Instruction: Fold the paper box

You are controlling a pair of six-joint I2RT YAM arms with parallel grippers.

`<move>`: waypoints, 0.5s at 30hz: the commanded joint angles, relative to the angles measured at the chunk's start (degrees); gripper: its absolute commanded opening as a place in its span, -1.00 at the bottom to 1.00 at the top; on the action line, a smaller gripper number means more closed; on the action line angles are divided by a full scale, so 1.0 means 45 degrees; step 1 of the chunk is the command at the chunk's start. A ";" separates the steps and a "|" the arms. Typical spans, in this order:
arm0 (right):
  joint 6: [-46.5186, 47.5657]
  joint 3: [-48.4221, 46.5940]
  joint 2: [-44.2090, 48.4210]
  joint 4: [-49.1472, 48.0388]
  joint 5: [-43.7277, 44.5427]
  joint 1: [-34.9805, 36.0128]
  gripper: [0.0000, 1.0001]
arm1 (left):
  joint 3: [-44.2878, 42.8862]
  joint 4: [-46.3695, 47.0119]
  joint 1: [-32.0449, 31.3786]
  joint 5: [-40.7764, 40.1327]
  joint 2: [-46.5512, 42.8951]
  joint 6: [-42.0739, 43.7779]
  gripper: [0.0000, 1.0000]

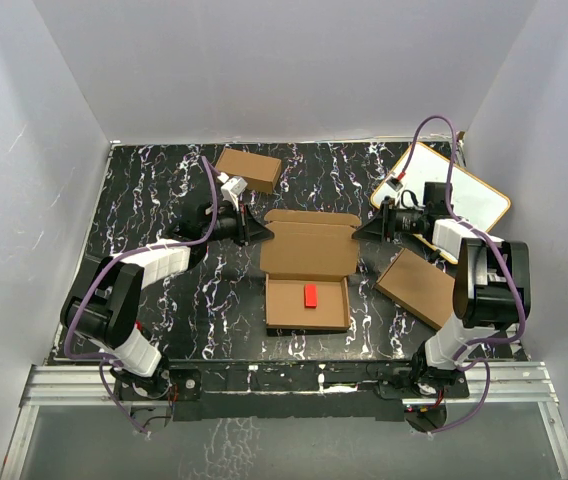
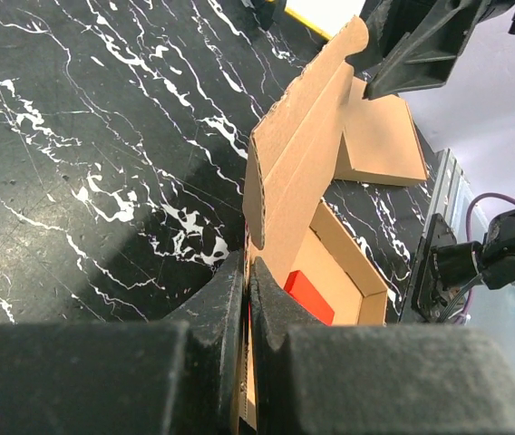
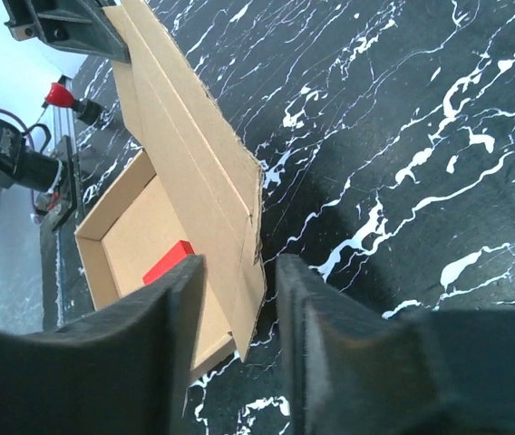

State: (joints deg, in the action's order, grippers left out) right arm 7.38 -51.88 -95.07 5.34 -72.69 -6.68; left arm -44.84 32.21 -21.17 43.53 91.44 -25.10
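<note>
**Black marbled table: box lid between two claws**

Black, white-veined table [image 1: 164,200] with pale walls on three sides. The box [image 1: 307,255] lies at its centre, directly between the two claws. Its shallow tray is on the side nearer the arm bases, and a red block [image 1: 310,295] rests on the tray floor. The lid panel is tilted up from the tray's far edge, with its flaps spread out.

The left claw [image 2: 247,272] is at the lid's left edge. Its fingers are pressed together, pinching a thin strip of the box's cardboard. The lid rises straight ahead of its tips, and the tray and block lie to one side of them.

The right claw [image 3: 239,272] is at the lid's right edge. Its fingers are apart and straddle the lid's corner, with a clear gap on one side of the cardboard, so nothing is clamped.

A small carton [image 1: 248,169] lies beyond the left claw. A flat carton [image 1: 419,288] lies near the right claw, on the base side, and a whiteboard [image 1: 454,195] lies beyond the right claw.
</note>
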 commanded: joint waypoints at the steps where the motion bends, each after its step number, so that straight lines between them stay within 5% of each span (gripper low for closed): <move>1: -0.0035 -0.0464 -0.0109 -0.0621 -0.0538 0.0115 -0.31 | 0.0031 0.0557 -0.0036 0.0581 -0.0553 0.0149 -1.00; 11: 0.1313 -0.0606 0.0190 0.0332 -0.0520 0.0146 -0.78 | -0.0015 0.0150 -0.0022 0.0272 -0.0732 0.0168 -1.00; 15: 0.1921 -0.0509 0.0641 0.0625 -0.0607 0.0138 -0.85 | 0.0252 -0.0374 -0.0022 -0.0347 -0.1401 0.0334 -0.62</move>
State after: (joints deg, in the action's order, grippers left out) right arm 10.98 -52.10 -95.61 7.77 -73.49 -6.11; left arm -44.75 31.86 -21.17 43.51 91.02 -24.88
